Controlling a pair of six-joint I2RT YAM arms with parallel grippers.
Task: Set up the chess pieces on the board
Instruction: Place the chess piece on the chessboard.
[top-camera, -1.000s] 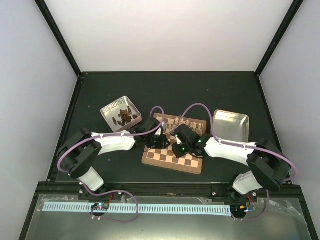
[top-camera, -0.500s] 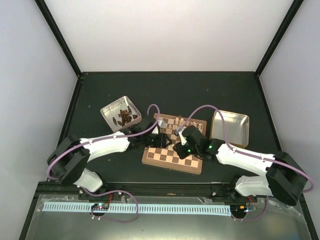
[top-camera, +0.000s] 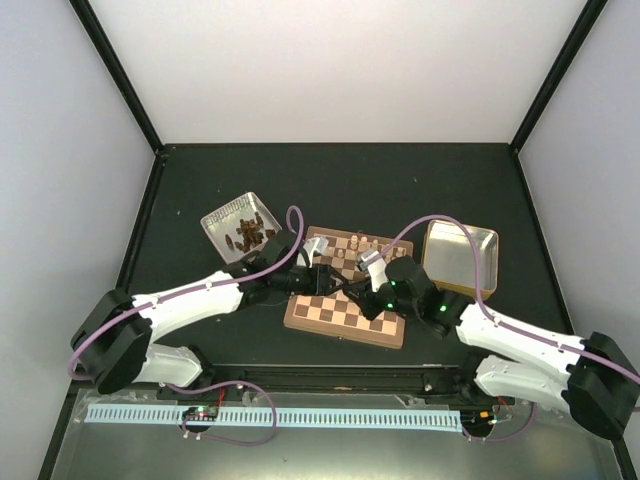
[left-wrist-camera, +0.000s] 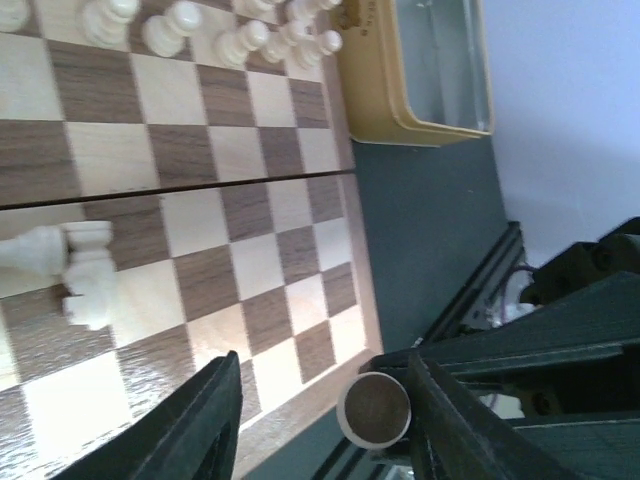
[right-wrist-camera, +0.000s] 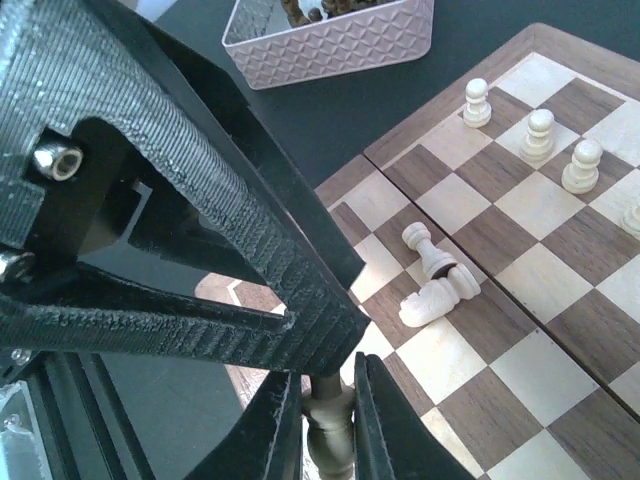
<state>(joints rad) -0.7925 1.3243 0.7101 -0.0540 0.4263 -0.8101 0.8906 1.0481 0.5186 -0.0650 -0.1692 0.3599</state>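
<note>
1. Your right pincer (right-wrist-camera: 328, 425) is clamped on a small pale cream wooden chess piece (right-wrist-camera: 330, 452), held over the middle of the square tan-and-brown checkered wooden board (right-wrist-camera: 500, 370).
2. Your left pincer (left-wrist-camera: 322, 365) has its jaws apart with the held piece's base end between them. It hovers well above the board, facing the held piece.
3. You look to be mid-handover, from right pincer to left. Next, close the left pincer on the piece and open the right one.
4. Its long axis runs along your right fingers. The round brown base (left-wrist-camera: 375, 408) faces the left wrist camera, so it is probably tilted, not upright.
5. Two toppled cream pieces (right-wrist-camera: 435, 290) lie flat mid-board, touching, and need righting.
</note>
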